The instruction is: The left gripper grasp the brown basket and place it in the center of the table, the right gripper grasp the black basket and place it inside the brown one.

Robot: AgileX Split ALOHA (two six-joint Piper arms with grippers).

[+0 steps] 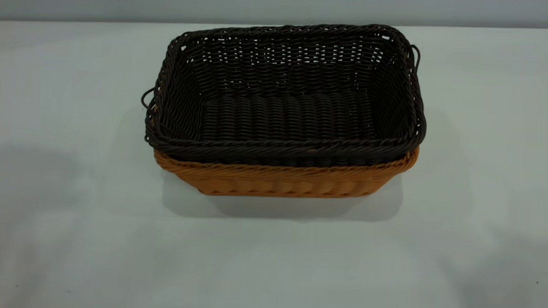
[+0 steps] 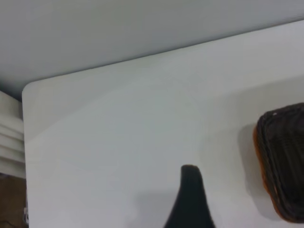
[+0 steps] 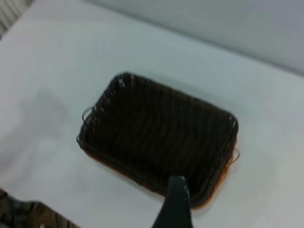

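Nearest the outside camera there is just bare table (image 1: 70,238), with neither arm in that shot. Moving back, the brown basket (image 1: 282,181) sits flat around the middle of the table, and the black basket (image 1: 285,95) is nested inside it, its braided rim riding above the brown one with only an orange band showing below. So both placements look done to me, and what's left is at most the arms pulling clear. Over to the wrist cameras: the left gripper (image 2: 190,199) hangs above open table, well apart from the stacked pair, holding nothing. The right gripper (image 3: 175,202) is high up and well back from the baskets, also empty. Only one dark finger shows on each, so I cannot tell their spread.
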